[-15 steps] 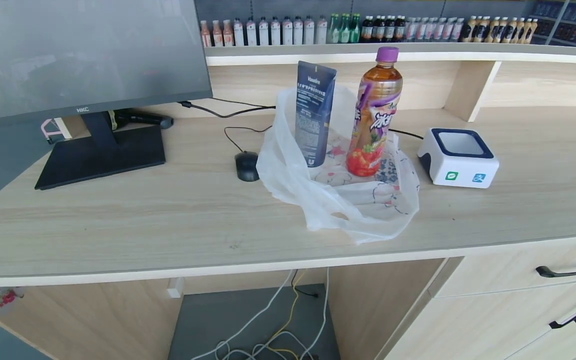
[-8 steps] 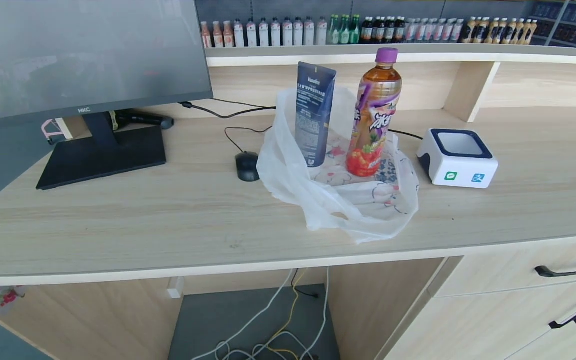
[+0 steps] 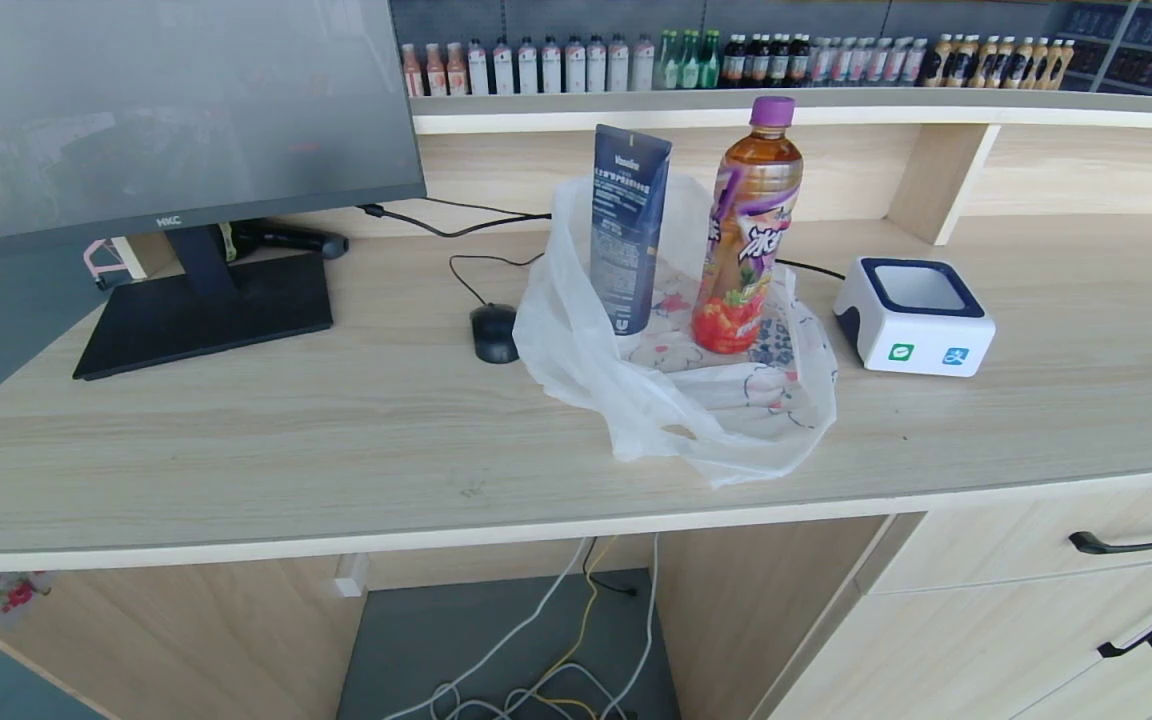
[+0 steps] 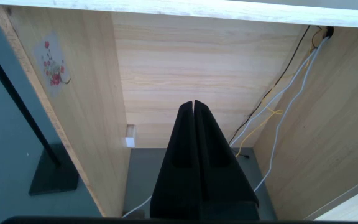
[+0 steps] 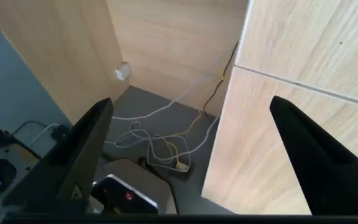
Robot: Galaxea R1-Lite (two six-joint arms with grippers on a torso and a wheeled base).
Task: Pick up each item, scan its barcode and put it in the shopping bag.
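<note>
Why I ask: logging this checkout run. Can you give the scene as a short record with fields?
shopping bag: white, open on the counter
tube: dark blue, upright in the bag
bottle: purple cap, upright beside the tube
scanner: white box, right of the bag
left end effector: shut, under the counter
right end effector: open, under the counter
</note>
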